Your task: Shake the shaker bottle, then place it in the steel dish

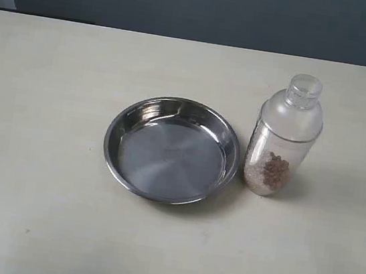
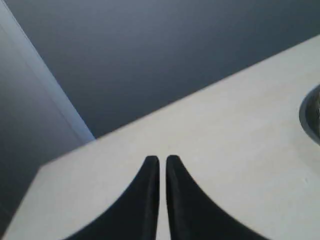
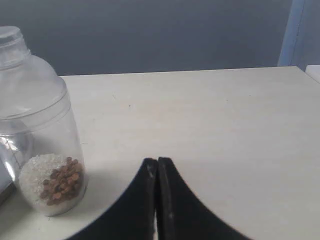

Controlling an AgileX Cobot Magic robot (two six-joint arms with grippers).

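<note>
The shaker bottle (image 1: 284, 137) stands upright on the table just right of the steel dish (image 1: 172, 149), its cap on and brown and whitish grains at its bottom. The dish holds nothing. In the right wrist view the bottle (image 3: 37, 125) stands off to one side of my right gripper (image 3: 157, 161), whose black fingers press together on nothing. My left gripper (image 2: 162, 159) hovers over bare table with its fingers almost touching and nothing between them; an edge of the dish (image 2: 309, 112) shows at that view's border. Neither gripper appears in the exterior view.
The pale table (image 1: 54, 93) runs back to a dark grey wall (image 1: 206, 8). The table's far edge and a corner show in the left wrist view (image 2: 65, 155). A light vertical strip (image 3: 299, 32) stands at the back in the right wrist view.
</note>
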